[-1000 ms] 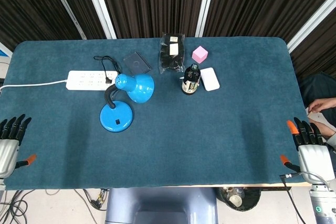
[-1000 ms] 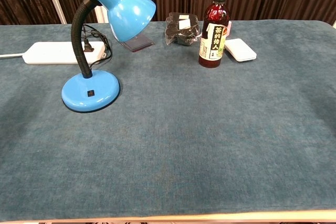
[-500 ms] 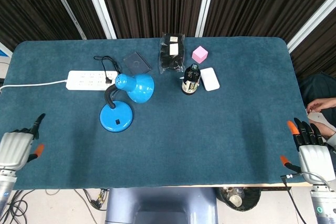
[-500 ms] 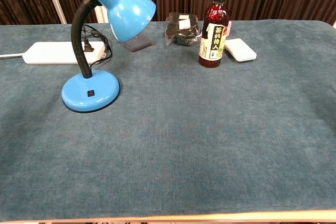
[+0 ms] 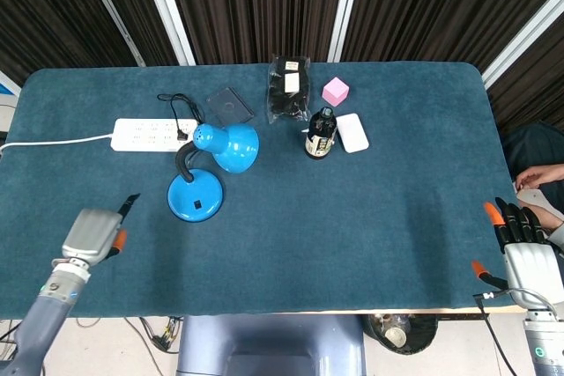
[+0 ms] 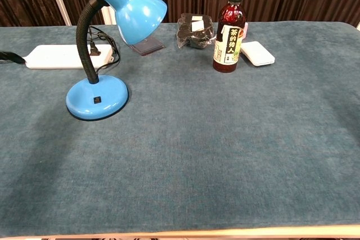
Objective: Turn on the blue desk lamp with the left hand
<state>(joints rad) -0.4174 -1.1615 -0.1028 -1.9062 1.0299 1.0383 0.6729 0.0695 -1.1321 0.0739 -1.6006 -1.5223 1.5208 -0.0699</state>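
The blue desk lamp stands left of centre on the blue cloth, its round base (image 5: 195, 195) (image 6: 97, 98) carrying a small black switch (image 5: 199, 205) (image 6: 97, 100). The black neck curves up to the shade (image 5: 231, 145) (image 6: 130, 2), which looks unlit. My left hand (image 5: 92, 233) hovers over the front left of the table, left of the base and apart from it. One dark finger (image 5: 130, 202) points toward the lamp, the others are curled in, and it holds nothing. A dark tip (image 6: 7, 56) shows at the chest view's left edge. My right hand (image 5: 527, 253) is open off the front right corner.
A white power strip (image 5: 154, 135) (image 6: 62, 56) with the lamp's plug lies behind the lamp. A dark tea bottle (image 5: 321, 133) (image 6: 227, 32), white box (image 5: 352, 132), pink cube (image 5: 335, 91), black packet (image 5: 288, 87) and dark card (image 5: 230, 105) sit at the back.
My left hand has moved in from the table's left edge toward the lamp base and gone from spread fingers to one pointing finger. The right hand and the lamp have stayed put.
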